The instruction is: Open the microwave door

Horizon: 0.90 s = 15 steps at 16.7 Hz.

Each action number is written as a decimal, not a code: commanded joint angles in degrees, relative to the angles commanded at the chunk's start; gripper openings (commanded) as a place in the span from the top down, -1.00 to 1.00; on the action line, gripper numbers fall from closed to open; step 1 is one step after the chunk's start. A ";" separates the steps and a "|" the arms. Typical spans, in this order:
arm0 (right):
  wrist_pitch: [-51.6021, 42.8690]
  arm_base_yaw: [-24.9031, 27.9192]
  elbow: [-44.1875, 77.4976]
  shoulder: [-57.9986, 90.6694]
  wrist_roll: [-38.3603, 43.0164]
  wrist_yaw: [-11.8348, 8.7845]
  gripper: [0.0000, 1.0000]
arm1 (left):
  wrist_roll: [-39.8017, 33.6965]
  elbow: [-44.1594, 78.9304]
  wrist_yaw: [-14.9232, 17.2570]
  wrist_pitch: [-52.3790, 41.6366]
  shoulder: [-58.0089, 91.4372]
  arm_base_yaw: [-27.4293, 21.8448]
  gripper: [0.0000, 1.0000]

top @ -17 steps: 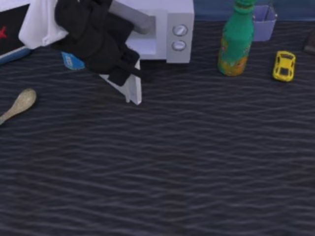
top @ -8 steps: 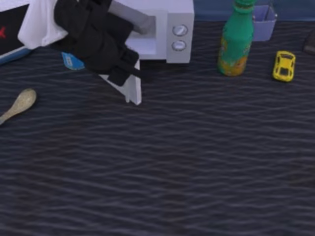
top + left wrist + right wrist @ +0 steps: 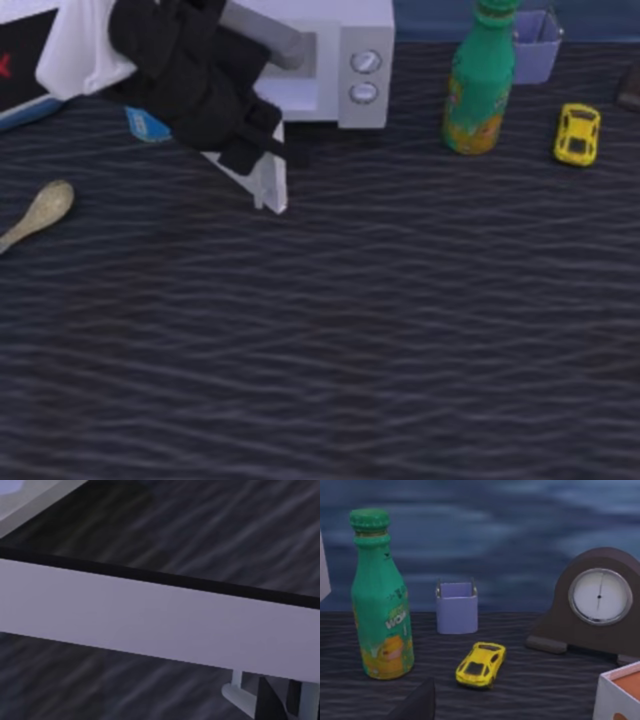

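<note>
Barely any change from half a second back: flat light-grey microwave door (image 3: 270, 178) stays swung open, my left gripper (image 3: 262, 143) still at its edge; grip state, can't tell.

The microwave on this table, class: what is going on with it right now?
The left arm's gripper is at the microwave door, which stands swung well out from the microwave, so the cavity is open. The right arm is out of the top view. A green bottle, a yellow toy car and a spoon sit untouched.

Green bottle (image 3: 479, 83), yellow car (image 3: 577, 134), spoon (image 3: 38, 214), clock (image 3: 592, 605).
</note>
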 joint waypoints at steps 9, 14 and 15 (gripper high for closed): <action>0.00 0.00 0.00 0.00 0.00 0.00 -1.00 | -0.02 -0.20 0.45 -0.04 0.06 -0.21 1.00; 0.00 0.00 0.00 0.00 0.00 0.00 -1.00 | 6.12 -2.17 3.52 -0.44 -1.97 2.19 1.00; 0.00 0.00 0.00 0.00 0.00 0.00 -1.00 | 7.47 -2.63 4.22 -0.54 -2.42 2.72 1.00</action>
